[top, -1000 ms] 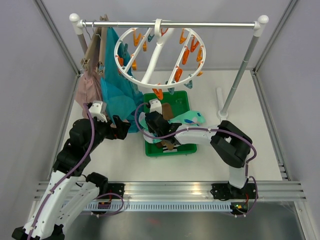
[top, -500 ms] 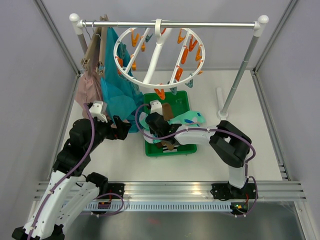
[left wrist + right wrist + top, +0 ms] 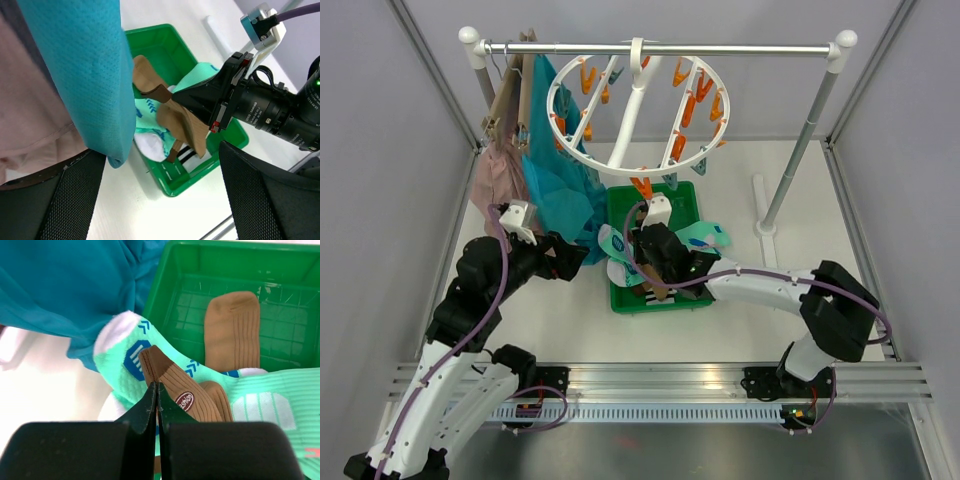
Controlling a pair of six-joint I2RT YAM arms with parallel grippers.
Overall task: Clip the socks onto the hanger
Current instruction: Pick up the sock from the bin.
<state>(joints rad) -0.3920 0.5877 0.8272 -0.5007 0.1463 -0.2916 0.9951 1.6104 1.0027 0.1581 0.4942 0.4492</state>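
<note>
My right gripper (image 3: 652, 280) (image 3: 156, 386) is shut on the cuff of a brown sock (image 3: 187, 395) (image 3: 187, 125) and holds it just above the green tray (image 3: 655, 305) (image 3: 165, 275). In the tray lie another brown sock (image 3: 232, 325), mint-teal socks (image 3: 705, 238) (image 3: 120, 357) and a white sock with black stripes (image 3: 187, 156). The round white hanger (image 3: 635, 115) with orange and teal pegs hangs from the rail behind the tray. My left gripper (image 3: 570, 258) (image 3: 165, 200) stands open and empty left of the tray, beside the teal garment.
A large teal garment (image 3: 555, 190) (image 3: 85, 65) and a pink-beige garment (image 3: 495, 175) hang on tan hangers at the rail's (image 3: 720, 48) left end. The rail's right post (image 3: 800, 150) stands on the table right of the tray.
My right gripper has shut on the brown sock, and its arm has swung its elbow out to the right. The left arm has edged slightly toward the tray.
</note>
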